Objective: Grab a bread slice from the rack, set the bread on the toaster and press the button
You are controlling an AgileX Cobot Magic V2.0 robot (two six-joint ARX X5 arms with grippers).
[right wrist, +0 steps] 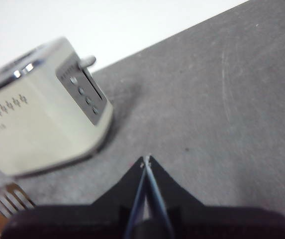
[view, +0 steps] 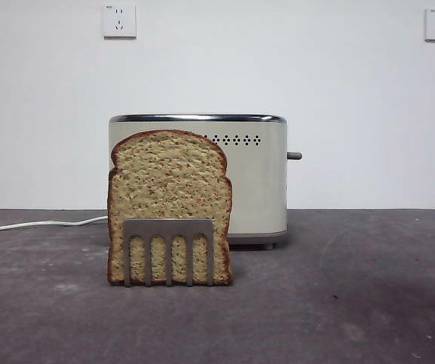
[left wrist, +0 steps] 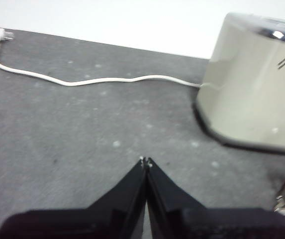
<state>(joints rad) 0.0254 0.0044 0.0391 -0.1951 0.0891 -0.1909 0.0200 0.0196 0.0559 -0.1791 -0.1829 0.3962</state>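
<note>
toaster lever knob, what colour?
Dark grey. The button sticks out from the cream toaster; front view shows it best.

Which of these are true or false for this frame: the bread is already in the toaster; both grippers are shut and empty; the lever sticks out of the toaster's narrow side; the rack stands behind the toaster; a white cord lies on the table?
1. The slice of bread is already in the toaster. False: it stands upright in the rack, in front of the toaster.
2. The left gripper and right gripper are shut and hold nothing. True.
3. The button sticks out of the toaster's narrow side. True.
4. The rack stands behind the toaster. False: it stands in front, nearer the front camera.
5. A white cord lies on the table. True.
</note>
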